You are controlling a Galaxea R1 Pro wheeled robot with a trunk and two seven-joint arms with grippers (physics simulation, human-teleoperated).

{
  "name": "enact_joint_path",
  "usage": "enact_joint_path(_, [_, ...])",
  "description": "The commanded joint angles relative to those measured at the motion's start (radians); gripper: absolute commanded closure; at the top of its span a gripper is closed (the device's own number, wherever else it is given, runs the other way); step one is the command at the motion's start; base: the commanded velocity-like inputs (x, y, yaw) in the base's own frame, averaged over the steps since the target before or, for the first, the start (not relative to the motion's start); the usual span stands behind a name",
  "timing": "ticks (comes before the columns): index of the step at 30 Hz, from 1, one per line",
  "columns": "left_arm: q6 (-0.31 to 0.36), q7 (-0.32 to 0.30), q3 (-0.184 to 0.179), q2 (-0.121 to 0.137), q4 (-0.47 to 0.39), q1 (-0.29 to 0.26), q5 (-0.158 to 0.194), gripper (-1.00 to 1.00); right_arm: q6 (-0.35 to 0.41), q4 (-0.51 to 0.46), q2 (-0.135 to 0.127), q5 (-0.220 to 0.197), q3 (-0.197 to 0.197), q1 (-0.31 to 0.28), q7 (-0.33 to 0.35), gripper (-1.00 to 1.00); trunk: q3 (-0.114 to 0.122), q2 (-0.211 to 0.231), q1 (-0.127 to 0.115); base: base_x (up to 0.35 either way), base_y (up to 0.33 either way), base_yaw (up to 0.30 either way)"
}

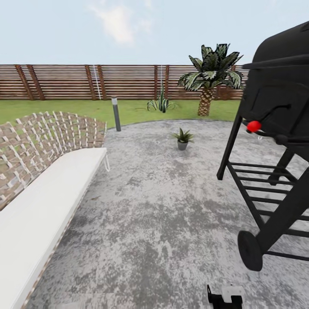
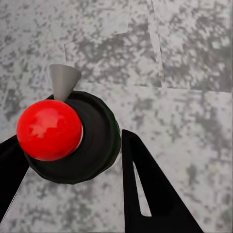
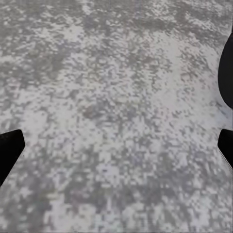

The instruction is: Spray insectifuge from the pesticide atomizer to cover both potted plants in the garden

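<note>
Potted plant in grey pot, patio

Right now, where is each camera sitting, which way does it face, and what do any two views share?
Head view: on the robot's head, facing forward and down across the grey patio toward a potted plant, the fence, a lounger and a black grill.
Left wrist view: on the left arm, looking down along the left claw, shut on the atomizer.
Right wrist view: on the right arm, looking down between the open right claw's fingers.
All three share the speckled patio paving.
</note>
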Motion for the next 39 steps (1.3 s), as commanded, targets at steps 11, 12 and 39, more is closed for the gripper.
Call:
enact_joint_path(11, [-0.003,-0.001,0.002,0.001,0.001,-0.001,0.005,1.00,-0.001,0.000,-0.001,-0.006,0.007,0.000,-0.006,-1.00,-0.001,0.000,0.000,0.340,0.000,0.000])
enact_joint_path(12, [-0.003,-0.001,0.002,0.001,0.001,-0.001,0.005,1.00,-0.002,0.000,-0.002,-0.006,0.007,0.000,-0.007,-1.00,-0.001,0.000,0.000,0.340,0.000,0.000])
enact_joint_path(39, [-0.003,-0.001,0.002,0.000,0.001,-0.001,0.005,1.00,0.000,0.000,-0.002,-0.006,0.007,0.000,-0.007,-1.00,-0.001,0.000,0.000,0.340,0.000,0.000])
